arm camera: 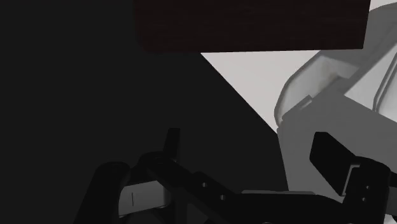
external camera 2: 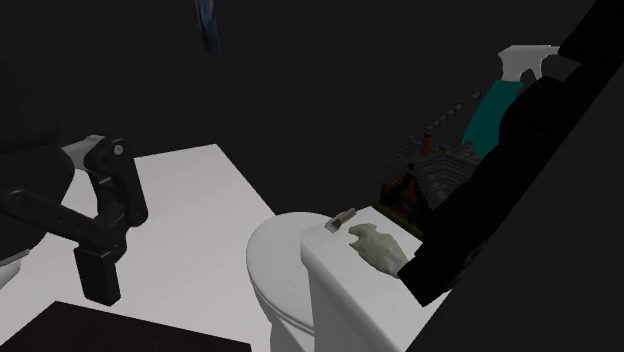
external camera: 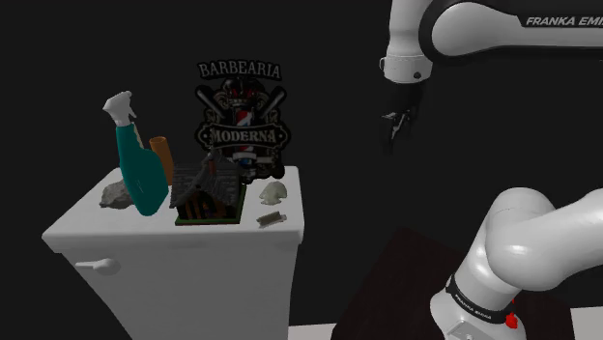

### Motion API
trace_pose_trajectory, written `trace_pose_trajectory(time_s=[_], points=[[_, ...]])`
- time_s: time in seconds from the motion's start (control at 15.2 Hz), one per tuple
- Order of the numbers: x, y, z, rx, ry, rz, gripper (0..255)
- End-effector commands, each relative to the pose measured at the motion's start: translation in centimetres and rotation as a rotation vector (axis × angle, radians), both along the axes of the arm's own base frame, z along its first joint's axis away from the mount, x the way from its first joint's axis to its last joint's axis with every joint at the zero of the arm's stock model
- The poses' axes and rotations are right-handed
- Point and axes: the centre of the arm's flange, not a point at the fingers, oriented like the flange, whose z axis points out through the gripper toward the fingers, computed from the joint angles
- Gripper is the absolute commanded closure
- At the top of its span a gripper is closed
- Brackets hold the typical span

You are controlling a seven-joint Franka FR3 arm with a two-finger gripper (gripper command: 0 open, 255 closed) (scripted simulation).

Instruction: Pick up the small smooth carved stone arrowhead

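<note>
The black gripper [external camera: 396,130] hangs in the air, its two fingers [arm camera: 331,157] standing apart; in the shoulder view it is at about 2 o'clock from the pale stone arrowhead [external camera: 273,191], well apart. The arrowhead lies on the white tank lid [external camera: 145,230], just at 3 o'clock of a model house [external camera: 208,193]; a short stick-like piece [external camera: 272,219] lies at its 6 o'clock; a teal spray bottle [external camera: 140,169] and a grey rock [external camera: 116,197] stand at the house's 9 o'clock.
</note>
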Motion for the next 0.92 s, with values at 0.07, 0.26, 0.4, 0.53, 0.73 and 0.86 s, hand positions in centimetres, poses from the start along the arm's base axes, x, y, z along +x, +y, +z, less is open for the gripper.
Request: trace_pose_trajectory(time_s=[0.07,0.26,0.4,0.53,0.73,0.86], points=[[0.4,1.2,-0.3,0.001,-0.003,-0.023,0],[1.9,4.6,-1.1,0.005,-0.011,-0.092,0],[3.0,6.9,-1.6,0.007,-0.017,-0.138,0],[4.2,9.1,-2.1,0.01,-0.023,-0.184,0],[6.2,12.3,-2.8,0.013,-0.031,-0.253,0],[7.7,14.4,-3.3,0.016,-0.037,-0.298,0]])
